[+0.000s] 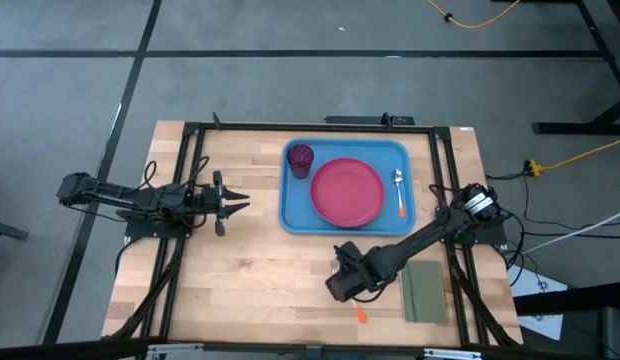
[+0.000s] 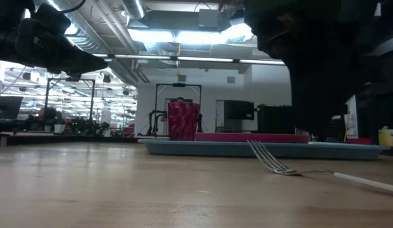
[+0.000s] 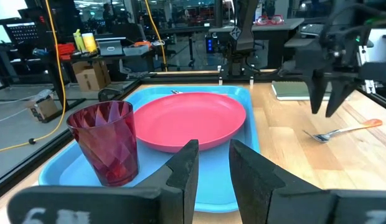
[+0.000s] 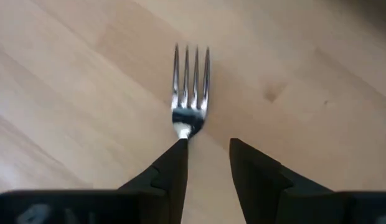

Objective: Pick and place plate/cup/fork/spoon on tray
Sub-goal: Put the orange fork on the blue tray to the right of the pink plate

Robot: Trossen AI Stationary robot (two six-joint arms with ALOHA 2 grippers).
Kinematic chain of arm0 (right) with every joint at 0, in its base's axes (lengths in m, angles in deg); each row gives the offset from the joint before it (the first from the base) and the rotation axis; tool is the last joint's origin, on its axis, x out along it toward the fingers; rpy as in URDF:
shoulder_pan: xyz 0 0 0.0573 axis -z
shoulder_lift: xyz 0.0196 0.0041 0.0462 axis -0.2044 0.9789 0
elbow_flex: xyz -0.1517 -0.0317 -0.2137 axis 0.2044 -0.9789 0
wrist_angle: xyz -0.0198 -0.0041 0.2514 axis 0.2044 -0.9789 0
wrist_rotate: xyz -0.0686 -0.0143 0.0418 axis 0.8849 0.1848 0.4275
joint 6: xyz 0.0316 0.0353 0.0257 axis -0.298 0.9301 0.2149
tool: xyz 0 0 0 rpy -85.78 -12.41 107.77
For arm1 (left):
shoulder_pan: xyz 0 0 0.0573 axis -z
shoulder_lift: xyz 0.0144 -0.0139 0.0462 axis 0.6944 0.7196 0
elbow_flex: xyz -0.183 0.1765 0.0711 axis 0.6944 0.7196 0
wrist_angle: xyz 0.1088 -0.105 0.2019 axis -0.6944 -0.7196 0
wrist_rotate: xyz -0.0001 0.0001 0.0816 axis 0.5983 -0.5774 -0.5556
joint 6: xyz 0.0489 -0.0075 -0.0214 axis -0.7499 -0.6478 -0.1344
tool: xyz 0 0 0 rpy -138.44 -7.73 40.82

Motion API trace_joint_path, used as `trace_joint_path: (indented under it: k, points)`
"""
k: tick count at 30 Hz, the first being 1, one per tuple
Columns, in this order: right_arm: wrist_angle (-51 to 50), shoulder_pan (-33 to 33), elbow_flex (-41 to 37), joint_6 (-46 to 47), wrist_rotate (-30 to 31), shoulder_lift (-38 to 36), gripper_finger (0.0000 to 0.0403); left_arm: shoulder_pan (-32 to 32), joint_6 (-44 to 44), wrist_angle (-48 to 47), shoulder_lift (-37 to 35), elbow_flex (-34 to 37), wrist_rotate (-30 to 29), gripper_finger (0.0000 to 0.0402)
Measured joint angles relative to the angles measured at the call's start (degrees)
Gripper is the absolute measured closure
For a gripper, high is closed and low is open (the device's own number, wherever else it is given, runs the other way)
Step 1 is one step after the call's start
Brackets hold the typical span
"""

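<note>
Near the table's front edge, the right gripper (image 4: 205, 165) hangs spread over the fork (image 4: 190, 87), olive pad (image 1: 424, 291) beside; the left gripper (image 1: 233, 203), slightly parted, waits by the tray (image 1: 290, 205).

fork (image 4: 190, 93) on table (image 4: 68, 93), open pincer (image 4: 207, 163) above

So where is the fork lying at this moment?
In the high view the fork lies on the bare table near the front edge, outside the tray, under the right pincer, beside the green pad.

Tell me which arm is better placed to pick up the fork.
Right. The right claw hangs open directly over the fork on the bare table, while the left claw waits beyond the tray.
</note>
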Motion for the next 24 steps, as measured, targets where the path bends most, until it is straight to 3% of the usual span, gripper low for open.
trace_joint_path:
  k: [13,24]
  points:
    - [-1.14,-0.88,7.52,-2.82,-3.95,8.22,0.0279,-0.01,-0.02,0.02,0.01,-0.01,0.00,0.0319]
    - [-2.00,-0.78,7.57,-2.78,-5.32,10.48,0.0286,0.00,0.00,0.02,0.00,0.01,0.00,0.0319]
